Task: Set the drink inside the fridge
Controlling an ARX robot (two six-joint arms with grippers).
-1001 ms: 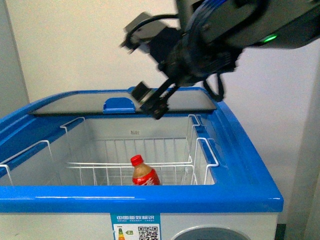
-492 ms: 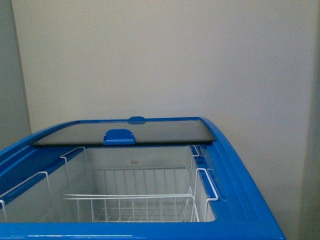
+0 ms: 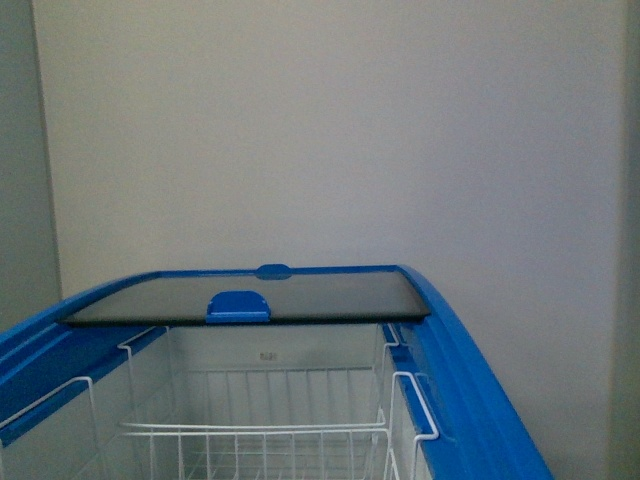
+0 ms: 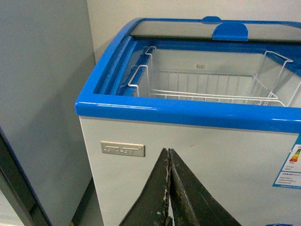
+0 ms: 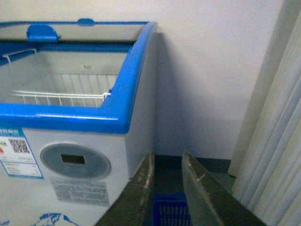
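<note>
Fridge [image 3: 470,380] stood open, glass lid [image 3: 250,297] slid to the far side; the front view had tilted up since a second ago, cutting off the basket floor where the drink then stood, apparently delivered. Both arms had withdrawn low: left hand [image 4: 169,188] clenched empty, right hand [image 5: 167,188] released, slightly parted. No current view showed the drink.

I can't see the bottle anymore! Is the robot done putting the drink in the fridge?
Looks nearly done. A second ago the drink stood in the wire basket; now the front view aims too high to show it. Nothing is in hand: the left gripper is shut and empty, the right gripper open and empty, both outside the fridge. The glass lid is slid back, so closing it may be left.
</note>
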